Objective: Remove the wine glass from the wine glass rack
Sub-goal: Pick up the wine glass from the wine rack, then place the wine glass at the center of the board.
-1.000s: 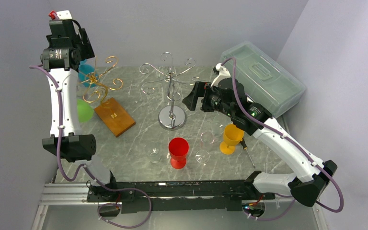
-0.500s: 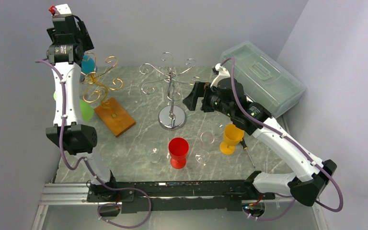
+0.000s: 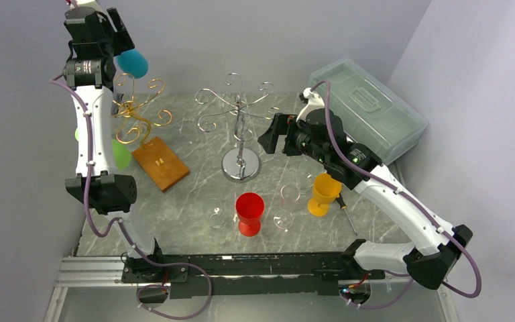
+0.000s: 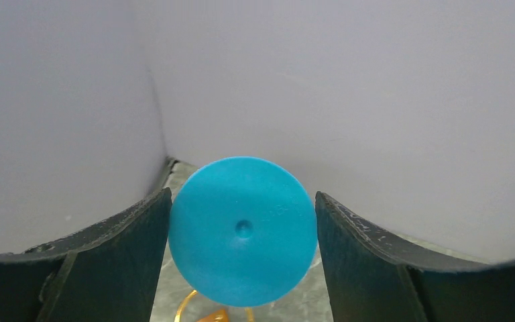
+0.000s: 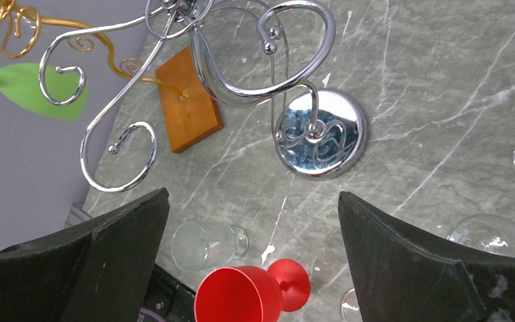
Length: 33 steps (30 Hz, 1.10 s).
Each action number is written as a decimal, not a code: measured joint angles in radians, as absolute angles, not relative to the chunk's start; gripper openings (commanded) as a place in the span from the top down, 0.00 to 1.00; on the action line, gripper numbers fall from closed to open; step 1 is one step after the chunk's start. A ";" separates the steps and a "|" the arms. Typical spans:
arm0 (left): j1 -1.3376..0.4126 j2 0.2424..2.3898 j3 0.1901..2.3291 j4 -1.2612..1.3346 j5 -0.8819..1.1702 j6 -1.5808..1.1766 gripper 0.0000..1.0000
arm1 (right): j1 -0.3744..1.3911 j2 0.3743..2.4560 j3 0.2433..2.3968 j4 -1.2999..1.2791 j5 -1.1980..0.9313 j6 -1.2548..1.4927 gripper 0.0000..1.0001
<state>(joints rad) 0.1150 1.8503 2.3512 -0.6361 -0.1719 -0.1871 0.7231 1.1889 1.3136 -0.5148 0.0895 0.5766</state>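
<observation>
1. The left pincer (image 4: 243, 201), clamped on the blue wine glass (image 3: 132, 64), has risen; the glass now hangs clear above the gold rack (image 3: 137, 111).
2. Removal looks done; setting down remains.
3. The right pincer (image 5: 251, 196) gapes wide, empty.

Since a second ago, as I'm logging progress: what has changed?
The left fingers, holding the blue wine glass, lifted it up, clear of the gold rack. The right fingers stayed open by the silver rack; the green glass and red glass did not move.
</observation>
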 measured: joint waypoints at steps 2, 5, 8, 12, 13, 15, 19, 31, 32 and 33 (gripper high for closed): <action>0.107 1.850 2.354 -0.620 -0.140 -0.207 0.59 | 0.723 1.180 1.314 -0.515 0.097 0.574 0.00; 0.095 1.850 2.365 -0.600 -0.089 -0.246 0.60 | 0.723 1.164 1.320 -0.515 0.107 0.566 0.00; 0.084 1.850 2.379 -0.574 -0.034 -0.292 0.60 | 0.723 1.147 1.336 -0.514 0.122 0.557 0.00; 0.074 1.848 2.385 -0.555 0.040 -0.363 0.60 | 0.723 1.131 1.361 -0.505 0.139 0.538 0.00; 0.072 1.847 2.385 -0.553 0.060 -0.382 0.60 | 0.723 1.129 1.369 -0.498 0.144 0.531 0.00; 0.069 1.842 2.384 -0.550 0.097 -0.414 0.60 | 0.723 1.128 1.385 -0.482 0.149 0.519 0.00; 0.068 1.808 2.364 -0.545 0.170 -0.480 0.60 | 0.723 1.129 1.411 -0.440 0.142 0.494 0.00; 0.068 1.647 2.359 -0.567 0.363 -0.638 0.60 | 0.712 1.165 1.476 -0.263 -0.086 0.472 0.00; 0.068 1.631 2.352 -0.567 0.385 -0.654 0.60 | 0.712 1.166 1.476 -0.254 -0.103 0.472 0.00; 0.068 1.614 2.339 -0.566 0.407 -0.673 0.60 | 0.711 1.166 1.476 -0.239 -0.127 0.473 0.00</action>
